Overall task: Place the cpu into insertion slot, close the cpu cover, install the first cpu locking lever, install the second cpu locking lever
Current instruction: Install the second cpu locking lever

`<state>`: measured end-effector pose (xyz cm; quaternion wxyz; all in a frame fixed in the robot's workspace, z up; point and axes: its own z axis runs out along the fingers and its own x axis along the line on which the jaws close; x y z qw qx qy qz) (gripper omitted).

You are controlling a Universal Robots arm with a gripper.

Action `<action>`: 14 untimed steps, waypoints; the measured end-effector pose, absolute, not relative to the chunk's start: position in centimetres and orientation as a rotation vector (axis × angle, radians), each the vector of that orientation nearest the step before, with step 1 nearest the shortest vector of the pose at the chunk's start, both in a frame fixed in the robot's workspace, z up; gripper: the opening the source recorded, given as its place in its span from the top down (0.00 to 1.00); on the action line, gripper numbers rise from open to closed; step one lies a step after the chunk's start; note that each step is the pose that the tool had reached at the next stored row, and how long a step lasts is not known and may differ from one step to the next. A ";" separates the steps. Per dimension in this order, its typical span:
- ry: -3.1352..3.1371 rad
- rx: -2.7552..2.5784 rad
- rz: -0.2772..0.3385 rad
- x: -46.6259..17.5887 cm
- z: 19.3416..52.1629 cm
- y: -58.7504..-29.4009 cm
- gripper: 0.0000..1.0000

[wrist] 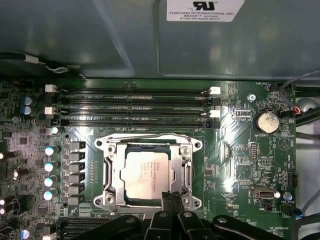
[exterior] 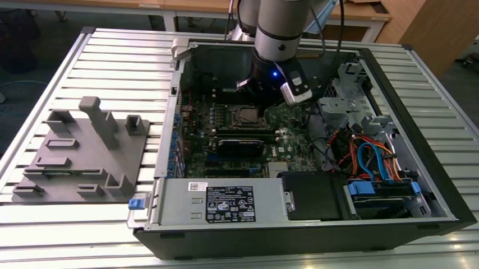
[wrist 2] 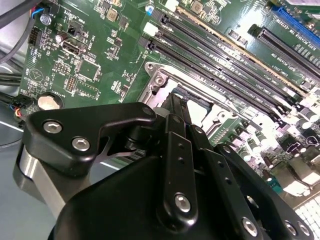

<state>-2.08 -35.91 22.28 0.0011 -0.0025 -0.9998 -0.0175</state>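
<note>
Cpu (wrist: 146, 172) sits in insertion slot (wrist: 186, 172) w/ cpu cover (wrist: 113, 170) round it, end effector (wrist: 172, 196) just above.

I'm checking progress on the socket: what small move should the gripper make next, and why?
Probably a slight push down at the cover's near edge, to start on a lever. The cpu already lies under the closed cover, and the gripper hangs right at that edge. Whether a lever is latched I cannot tell.

One open computer box (exterior: 314, 168) sits on one table (exterior: 112, 67). Inside is one green board (wrist: 240, 165) with one silver chip (wrist: 145, 172) and many long black slots (wrist: 130, 107). One grey stand (exterior: 82, 151) waits beside it.
</note>
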 end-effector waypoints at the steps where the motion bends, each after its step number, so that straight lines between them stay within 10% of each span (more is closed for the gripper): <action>1: -3.139 -0.008 -0.055 -2.1 22.4 -35.9 0.90; 14: -3.139 -0.008 -0.059 -2.1 23.1 -37.0 0.90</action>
